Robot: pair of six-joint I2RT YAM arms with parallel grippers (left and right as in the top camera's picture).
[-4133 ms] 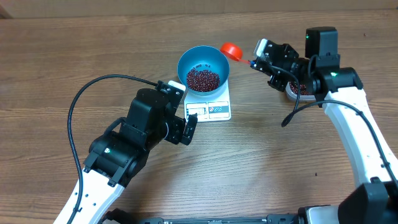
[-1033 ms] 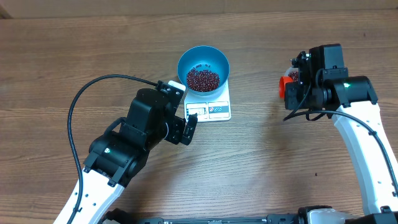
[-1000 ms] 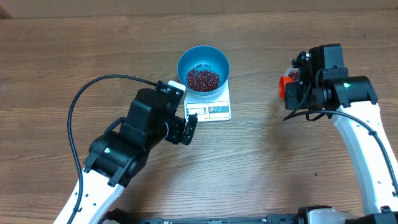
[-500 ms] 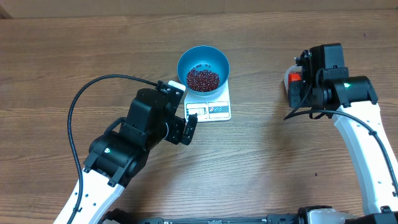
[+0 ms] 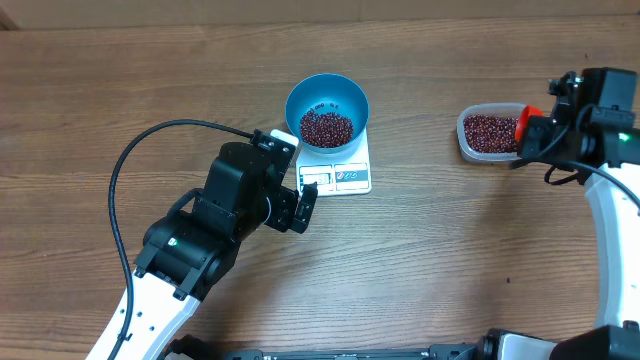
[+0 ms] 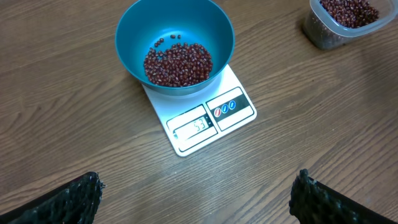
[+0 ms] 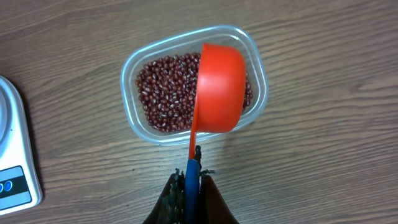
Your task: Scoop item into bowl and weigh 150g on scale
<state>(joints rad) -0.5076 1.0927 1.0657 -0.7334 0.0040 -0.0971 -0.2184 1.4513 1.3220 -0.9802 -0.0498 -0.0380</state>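
Rightward swing of right end effector (image 7: pixel 191 180) to frame's right edge bares tub (image 5: pixel 464 135); it pinches scoop (image 7: pixel 217 87) handle, cup over tub. Left end effector (image 6: pixel 193 200) spread, idle. Upper centre: bowl (image 5: pixel 327 90) w/ beans (image 5: pixel 327 128) on scale (image 5: pixel 345 178). Next: dig deep, lift level.

Overhead straight down, far; wrist views closer, angled down; all share scale (image 5: pixel 350 178).

Reads as a robotics lab to me: my left arm (image 5: pixel 190 245) and right arm (image 5: pixel 612 215) at a wood-grain desk (image 5: pixel 440 270) with a loose black cable (image 5: pixel 114 200), kitchen scale (image 6: pixel 208 118), plastic tub (image 5: pixel 487 132).
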